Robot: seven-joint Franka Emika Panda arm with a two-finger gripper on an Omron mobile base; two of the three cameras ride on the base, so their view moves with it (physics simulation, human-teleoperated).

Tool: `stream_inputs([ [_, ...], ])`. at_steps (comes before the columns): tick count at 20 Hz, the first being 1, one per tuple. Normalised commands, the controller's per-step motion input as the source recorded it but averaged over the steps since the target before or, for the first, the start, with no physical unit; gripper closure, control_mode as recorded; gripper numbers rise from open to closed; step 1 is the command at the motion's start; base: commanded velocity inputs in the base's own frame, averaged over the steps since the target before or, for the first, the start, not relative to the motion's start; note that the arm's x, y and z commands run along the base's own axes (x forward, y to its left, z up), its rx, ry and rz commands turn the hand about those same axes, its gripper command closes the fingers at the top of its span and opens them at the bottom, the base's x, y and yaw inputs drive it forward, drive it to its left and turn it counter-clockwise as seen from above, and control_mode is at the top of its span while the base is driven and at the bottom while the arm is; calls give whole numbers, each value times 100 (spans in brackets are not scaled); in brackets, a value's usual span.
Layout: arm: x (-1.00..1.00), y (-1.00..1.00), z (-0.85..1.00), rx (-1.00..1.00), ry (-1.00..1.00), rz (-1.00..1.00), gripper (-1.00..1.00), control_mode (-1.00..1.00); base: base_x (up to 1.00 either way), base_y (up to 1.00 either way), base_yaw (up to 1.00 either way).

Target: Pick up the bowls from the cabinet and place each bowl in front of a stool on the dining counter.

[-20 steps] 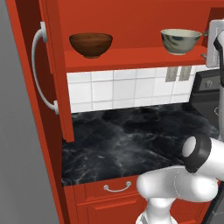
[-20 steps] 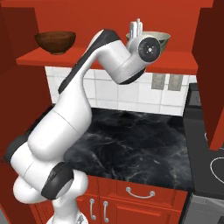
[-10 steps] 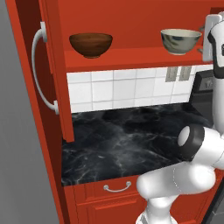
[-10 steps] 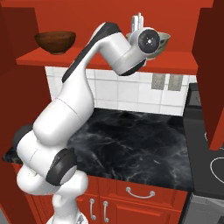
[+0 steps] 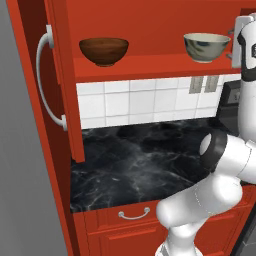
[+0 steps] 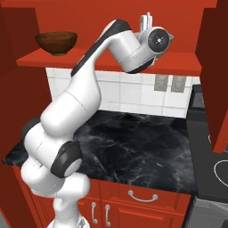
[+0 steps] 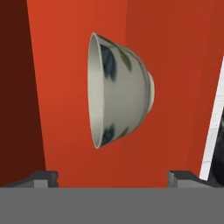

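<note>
No writing legible. Cream bowl bore blue-green blotches; brown bowl glossy. Gripper jaws stood wide, empty.

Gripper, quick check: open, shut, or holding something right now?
Gripper: open, holding nothing; its fingertips stand wide apart, short of the cream bowl on the cabinet shelf.

Before me the red shelf of the cabinet carries two bowls, well apart: the reddish-brown bowl toward the open door's side, the cream bowl with dark markings at the other end. Both stand upright on it.
</note>
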Motion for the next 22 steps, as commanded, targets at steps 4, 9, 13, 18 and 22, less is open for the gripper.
stream_inputs([
  [4,13,-1,-1,0,0,0,-100,-100,0,0,0],
  [9,9,0,-6,0,0,0,-100,-100,0,0,0],
  [13,13,0,-4,-1,1,0,-100,-100,0,0,0],
  [18,19,0,-8,-1,2,0,-100,-100,0,0,0],
  [22,23,0,-6,-1,3,0,-100,-100,0,0,0],
])
